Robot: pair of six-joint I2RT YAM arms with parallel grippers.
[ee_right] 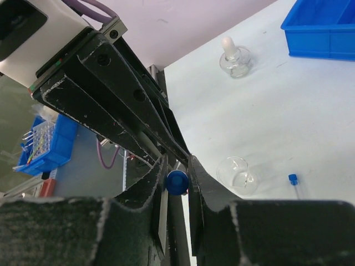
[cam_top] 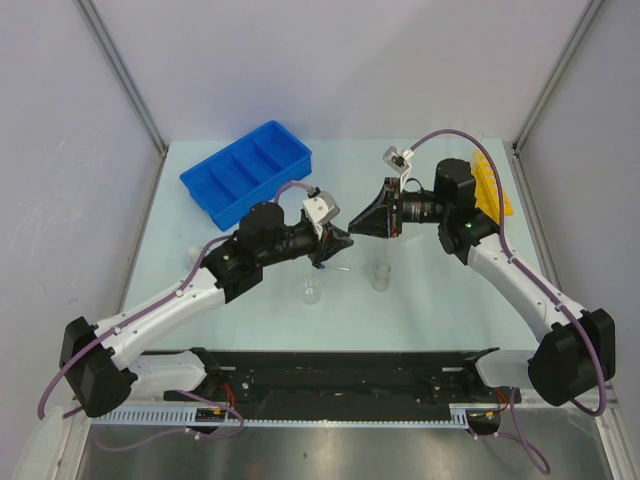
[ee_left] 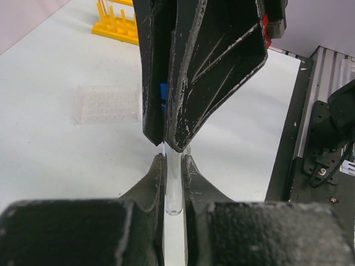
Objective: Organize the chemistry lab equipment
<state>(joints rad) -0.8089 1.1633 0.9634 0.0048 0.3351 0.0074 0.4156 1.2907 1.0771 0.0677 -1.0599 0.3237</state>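
Note:
A thin clear tube (ee_left: pixel 173 191) with a blue cap (ee_right: pixel 177 182) hangs above the table, held at both ends. My left gripper (ee_left: pixel 173 158) is shut on its rounded clear end. My right gripper (ee_right: pixel 177 162) is shut on the capped end, fingers pressed on either side of the cap. The two grippers meet tip to tip over the table's middle, left (cam_top: pixel 335 246) and right (cam_top: pixel 358 228). Another blue-capped tube (ee_right: pixel 293 180) lies on the table by a small glass beaker (ee_right: pixel 237 174). A blue divided tray (cam_top: pixel 245 172) stands at the back left, and a yellow holed rack (cam_top: pixel 492 186) at the back right.
A clear rectangular plate (ee_left: pixel 108 103) lies flat on the table to the left of the yellow rack (ee_left: pixel 116 25). A glass vial with a white stopper (ee_right: pixel 234 60) stands near the tray (ee_right: pixel 324 25). Two small glass vessels (cam_top: pixel 311 291) (cam_top: pixel 379 277) stand just in front of the grippers.

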